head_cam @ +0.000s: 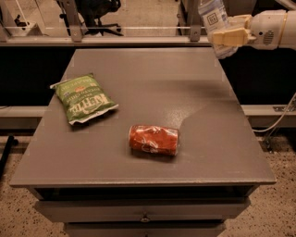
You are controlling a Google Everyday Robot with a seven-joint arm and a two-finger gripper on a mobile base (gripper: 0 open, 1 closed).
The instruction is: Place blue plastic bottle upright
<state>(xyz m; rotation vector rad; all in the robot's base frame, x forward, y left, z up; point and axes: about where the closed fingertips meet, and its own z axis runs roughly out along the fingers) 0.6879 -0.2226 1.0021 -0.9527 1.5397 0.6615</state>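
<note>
Only one camera view: the gripper point(223, 37) sits at the top right, over the far right corner of the grey table point(152, 99), its tan fingers point(230, 36) clamped around the blue plastic bottle point(212, 12). The bottle is held close to vertical with a slight tilt, its upper end cut off by the frame edge. Lying flat on the table, well apart from the bottle, are a green chip bag point(84, 98) at left and a crushed red can point(153, 140) on its side near the front middle.
</note>
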